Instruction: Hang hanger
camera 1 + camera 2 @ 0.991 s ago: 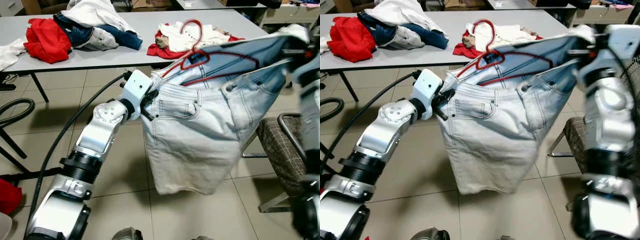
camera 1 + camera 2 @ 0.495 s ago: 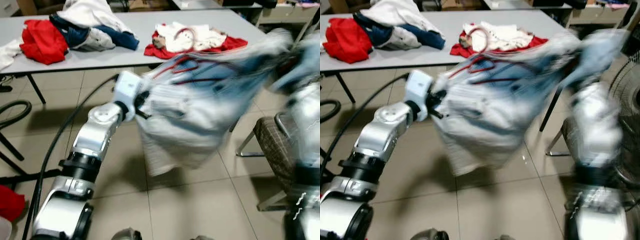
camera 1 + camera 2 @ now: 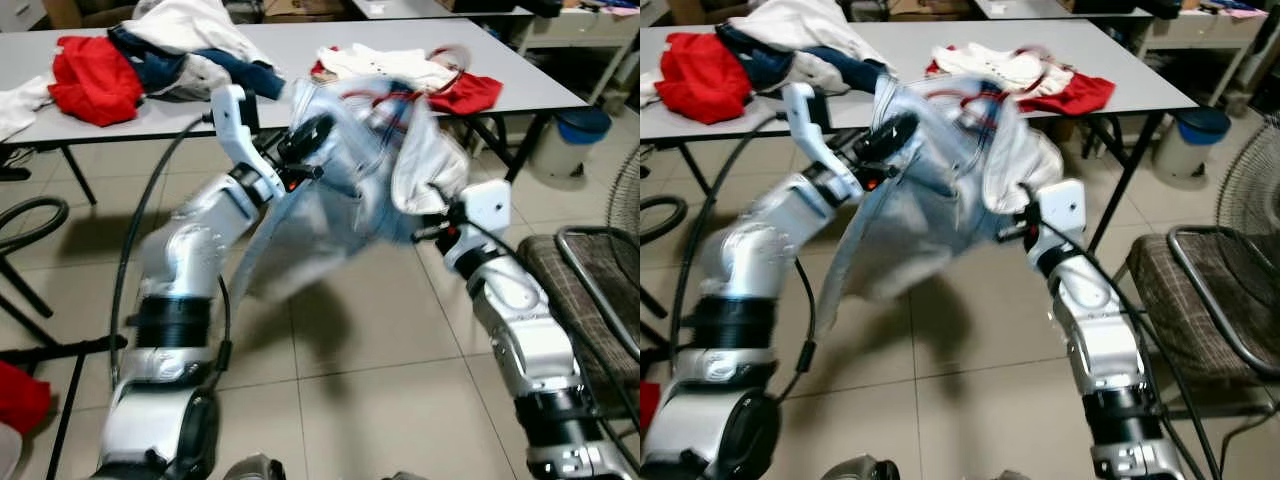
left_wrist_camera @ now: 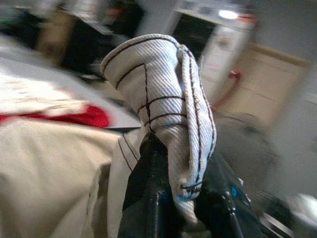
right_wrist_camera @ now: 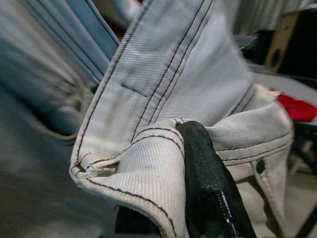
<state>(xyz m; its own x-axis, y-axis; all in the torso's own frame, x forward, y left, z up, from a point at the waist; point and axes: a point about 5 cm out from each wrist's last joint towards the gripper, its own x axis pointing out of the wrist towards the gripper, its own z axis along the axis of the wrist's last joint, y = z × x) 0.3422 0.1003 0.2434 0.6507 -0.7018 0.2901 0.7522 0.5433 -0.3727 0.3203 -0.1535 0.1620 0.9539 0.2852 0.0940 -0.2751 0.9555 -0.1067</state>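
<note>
A pair of light blue jeans (image 3: 345, 185), blurred by motion, hangs bunched between my two grippers just in front of the grey table (image 3: 520, 75). Red streaks of the hanger (image 3: 972, 99) show inside the jeans' top; its hook is too smeared to place. My left gripper (image 3: 302, 150) is raised at the table's edge and is shut on a folded piece of waistband (image 4: 171, 99). My right gripper (image 3: 436, 226) sits lower and to the right, shut on another denim fold (image 5: 163, 99), with one black finger (image 5: 208, 183) pressed over the seam.
On the table lie a red garment (image 3: 95, 75), a pile of white and dark clothes (image 3: 190, 40) and white-and-red clothes (image 3: 440, 80). A checked chair (image 3: 585, 290) stands at the right, a blue bin (image 3: 578, 125) behind it. A black hose (image 3: 30, 215) loops at the left.
The jeans, spread wide a second ago, have swung up toward the table and bunched. My left gripper rose; my right gripper dropped and came in toward the middle. The view shifted too.
</note>
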